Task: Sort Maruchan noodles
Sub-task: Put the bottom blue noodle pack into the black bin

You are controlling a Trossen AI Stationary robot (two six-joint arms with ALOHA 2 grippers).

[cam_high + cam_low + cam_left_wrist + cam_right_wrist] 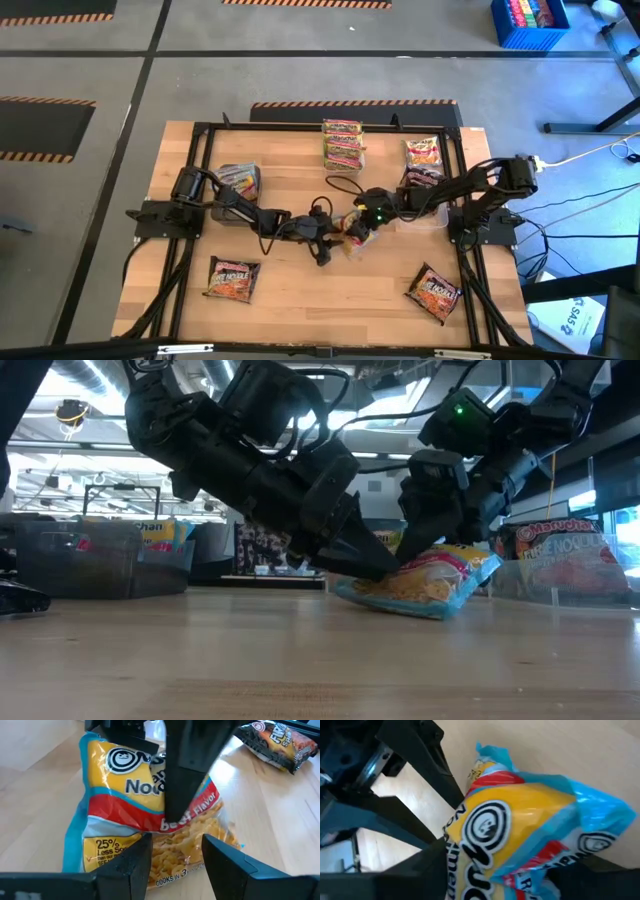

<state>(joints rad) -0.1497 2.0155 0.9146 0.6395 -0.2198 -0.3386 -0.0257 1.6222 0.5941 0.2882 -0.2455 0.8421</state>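
A yellow, red and blue Maruchan noodles packet (125,795) lies tilted near the table's middle (356,233). My left gripper (175,865) reaches in from the left and is part open at the packet's lower end. My right gripper (505,880) comes in from the right, slanting down. It is open, with its fingers on either side of the packet's raised end. One of its fingers (185,775) lies over the printed face. The other finger is hidden behind the packet. My left gripper is at the packet's lower end (172,852), by the clear window over the noodles, with its two fingers (130,865) parted. The fingers slant down from the table's left side (365,565). The packet sits tilted, its underside on the table (400,605) and its other end raised.
Two dark packets lie near the front, one left (232,278) and one right (434,292). A stack of packets (342,143) sits at the far middle. An orange packet (424,152) is at the far right. A clear tub with yellow and blue packets (238,180) stands at the left.
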